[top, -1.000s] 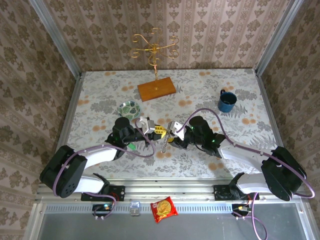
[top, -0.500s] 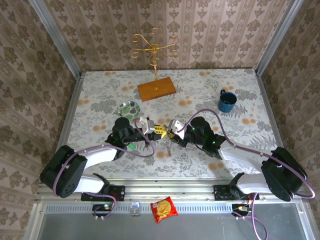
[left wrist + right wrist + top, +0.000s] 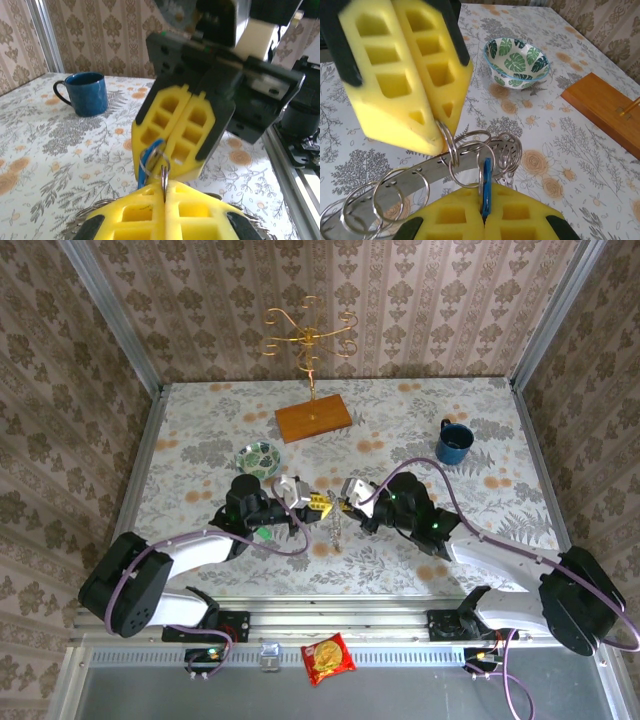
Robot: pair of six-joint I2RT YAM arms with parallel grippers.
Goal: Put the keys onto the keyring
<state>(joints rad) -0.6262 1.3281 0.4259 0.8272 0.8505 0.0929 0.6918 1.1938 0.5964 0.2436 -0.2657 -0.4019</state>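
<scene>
Yellow pads, left gripper [image 3: 165,200]: pressed together, pinching one small split ring of the keyring [image 3: 427,175].
Right gripper [image 3: 484,205]: pads closed tight on the blue key [image 3: 486,190]; key upright, top touching a split ring.
Keyring: metal band with many loose rings, hanging from the left pads over the table [image 3: 480,430] middle, toward the near edge.
Grippers: tip to tip, just apart.
Bowl [image 3: 516,62]: left of centre, behind the grippers.
Mug [image 3: 86,93]: near the right edge, far half.

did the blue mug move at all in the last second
No. The blue mug stays in the same spot, right of the wooden stand base.
</scene>
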